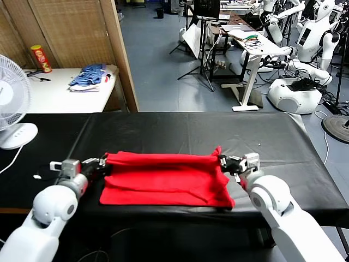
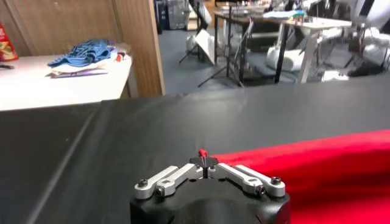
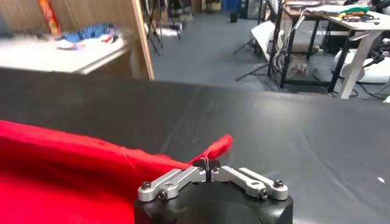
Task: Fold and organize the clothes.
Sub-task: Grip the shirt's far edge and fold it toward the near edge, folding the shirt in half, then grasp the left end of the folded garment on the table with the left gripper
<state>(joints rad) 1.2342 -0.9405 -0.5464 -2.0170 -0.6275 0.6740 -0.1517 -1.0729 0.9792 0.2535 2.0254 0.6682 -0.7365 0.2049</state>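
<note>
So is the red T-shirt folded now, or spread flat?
Partly folded: the red T-shirt lies doubled into a band on the black table. The left gripper and right gripper each pinch a far corner.

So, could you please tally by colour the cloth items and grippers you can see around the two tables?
Red T-shirt on the black table: 1
Blue striped cloth pile on the white table: 1
Silver grippers pinching the T-shirt's far corners, left gripper and right gripper: 2
Total: 4
</note>
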